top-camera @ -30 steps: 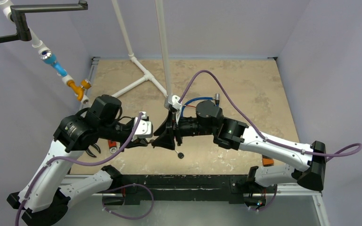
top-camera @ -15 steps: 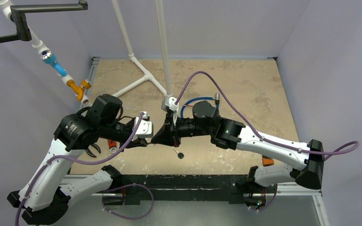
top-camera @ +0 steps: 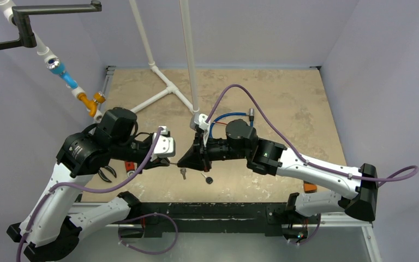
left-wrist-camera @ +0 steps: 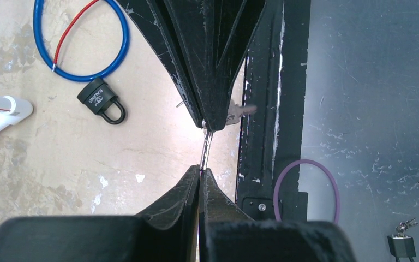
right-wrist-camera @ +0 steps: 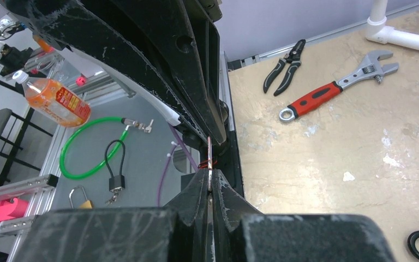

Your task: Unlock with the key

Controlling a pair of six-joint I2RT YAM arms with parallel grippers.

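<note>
Two grippers met tip to tip. The left gripper (left-wrist-camera: 201, 173) and right gripper (left-wrist-camera: 209, 121) were both fully closed, each pinching one end of a thin metal strip (left-wrist-camera: 205, 148) that bridged the slight gap between their tips; whether it was a ring or a key shank could not be determined. Within the last second the tips had drawn slightly apart, and a small silver key (top-camera: 183, 174) now dangled just below them. Judgement: handover unfinished, insertion not begun. Well beyond the jaws, the black padlock (left-wrist-camera: 101, 101), shackle closed, lay flat on the table (left-wrist-camera: 60, 164).
</note>
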